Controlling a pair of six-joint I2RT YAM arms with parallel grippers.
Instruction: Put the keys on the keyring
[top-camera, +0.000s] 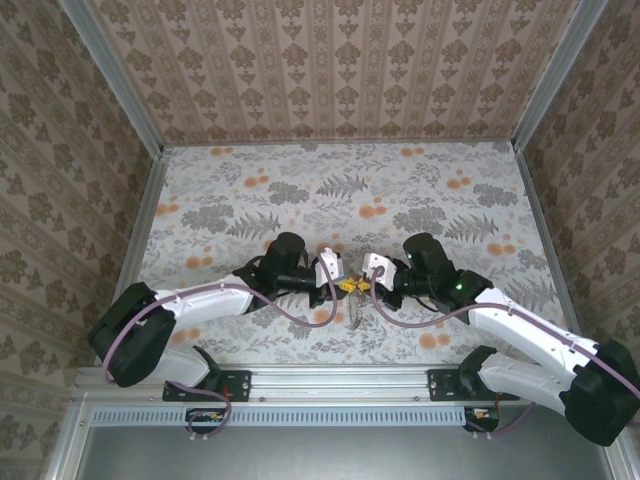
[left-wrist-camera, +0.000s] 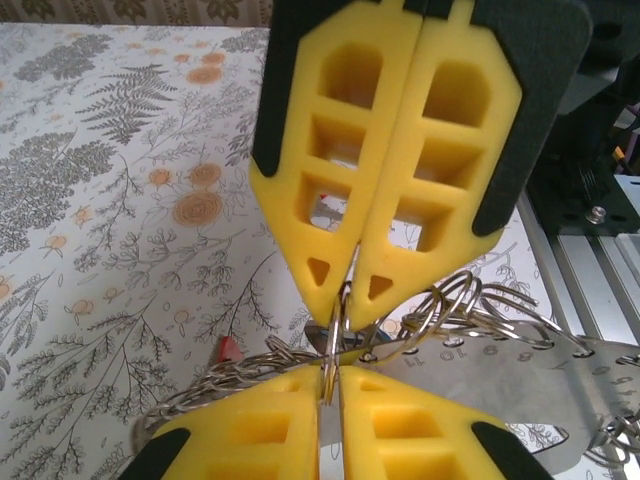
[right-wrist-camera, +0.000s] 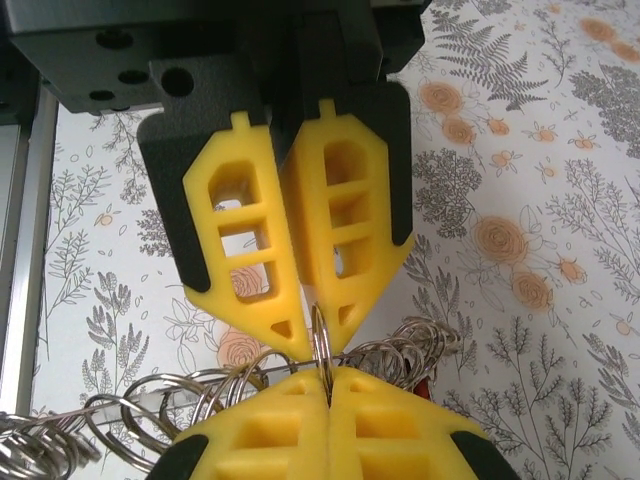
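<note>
- The left pincer (left-wrist-camera: 330, 385) is slightly open around the thin silver keyring (left-wrist-camera: 341, 318), held edge-on above the middle of the worktop (top-camera: 420, 180).
- The right pincer (right-wrist-camera: 328, 380) grips the same ring.
- We judge threading unfinished: what looks like a red key head (left-wrist-camera: 229, 348) lies apart.

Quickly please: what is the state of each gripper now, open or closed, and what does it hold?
Left gripper: slightly open, around a thin metal ring.
Right gripper: closed on the same ring.
</note>
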